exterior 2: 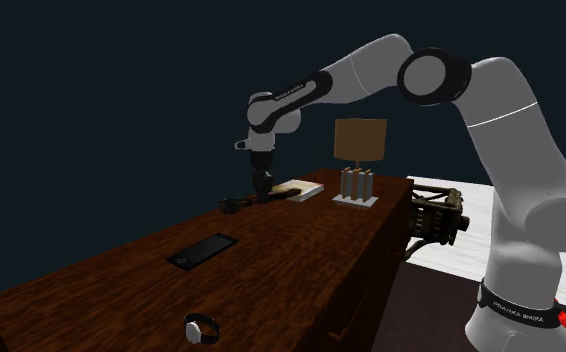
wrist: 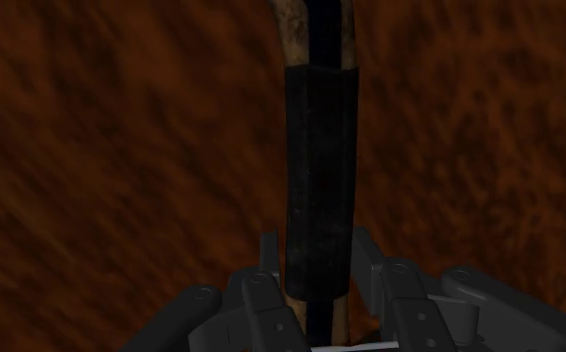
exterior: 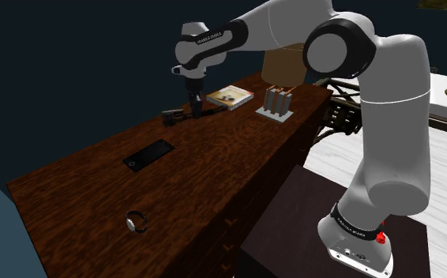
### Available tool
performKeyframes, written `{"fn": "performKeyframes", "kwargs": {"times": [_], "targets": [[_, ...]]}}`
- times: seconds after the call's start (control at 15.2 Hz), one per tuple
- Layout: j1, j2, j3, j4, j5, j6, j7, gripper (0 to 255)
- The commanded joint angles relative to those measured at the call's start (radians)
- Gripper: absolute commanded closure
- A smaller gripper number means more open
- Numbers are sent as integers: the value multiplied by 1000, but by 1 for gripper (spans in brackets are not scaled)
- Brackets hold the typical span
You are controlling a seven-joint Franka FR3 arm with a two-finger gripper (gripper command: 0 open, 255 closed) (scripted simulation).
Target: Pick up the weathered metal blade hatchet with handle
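the hatchet lies flat on the dark wood worktop, close to its far long edge and towards the end that carries a book and a table lamp. its dark head points away from the book, and its handle runs back towards it. that leaves the shaft open to a straight descent from above.

the pincer is down on that handle, with the arm's hand held vertical over it. in the wrist view the handle runs straight up the middle between the two black fingers. its dark wrapped section sits right at the pincer. the fingers hug it on both sides with no gap to be seen, so i judge it clenched on the hatchet at the wrap. that wrap looks like the best-gripping part of the shaft. holding this far from the head probably lets the head sag when raised.

from the second exterior view the hatchet looks to be resting on the wood, not yet lifted. a flat black slab and a wristwatch lie well apart, nearer the other end, out of the way.
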Motion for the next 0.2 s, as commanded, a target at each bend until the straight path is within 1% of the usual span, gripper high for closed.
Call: {"fn": "performKeyframes", "kwargs": {"times": [0.0, 0.13], "targets": [[-1, -5, -1, 18, -2, -22, 2, 255], [-1, -6, -1, 19, -2, -24, 2, 255]]}}
